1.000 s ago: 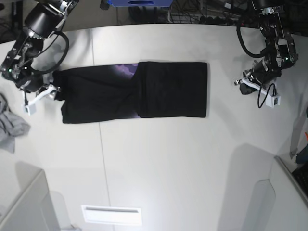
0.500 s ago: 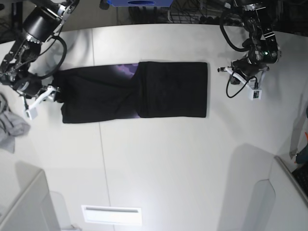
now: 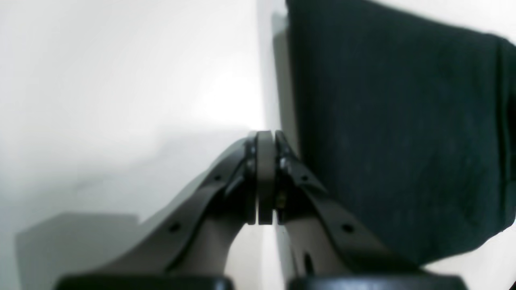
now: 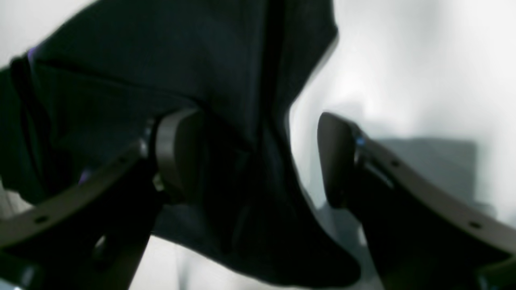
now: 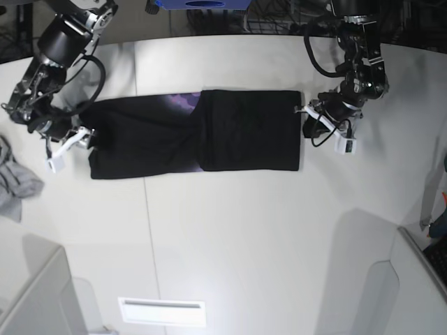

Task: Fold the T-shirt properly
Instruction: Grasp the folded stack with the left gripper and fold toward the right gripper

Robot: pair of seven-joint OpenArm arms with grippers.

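Note:
The black T-shirt [image 5: 237, 132] lies flat as a long folded band across the table, with a bit of purple print [image 5: 180, 102] showing near its middle top. My left gripper [image 5: 306, 123] is at the shirt's right edge. In the left wrist view it [image 3: 264, 139] is shut and empty above the table, just beside the shirt's edge [image 3: 395, 121]. My right gripper [image 5: 85, 137] is at the shirt's left end. In the right wrist view it [image 4: 254, 157] is open, with a bunched corner of the shirt [image 4: 225, 80] between its fingers.
A small grey cloth [image 5: 12, 183] lies at the table's left edge. A white flat label [image 5: 162, 312] sits near the front. A blue box [image 5: 202, 3] stands beyond the far edge. Grey panels stand at the front corners.
The left arm has swung in from the table's far right to the shirt's right edge. The right gripper has shifted slightly right, in over the shirt's left end.

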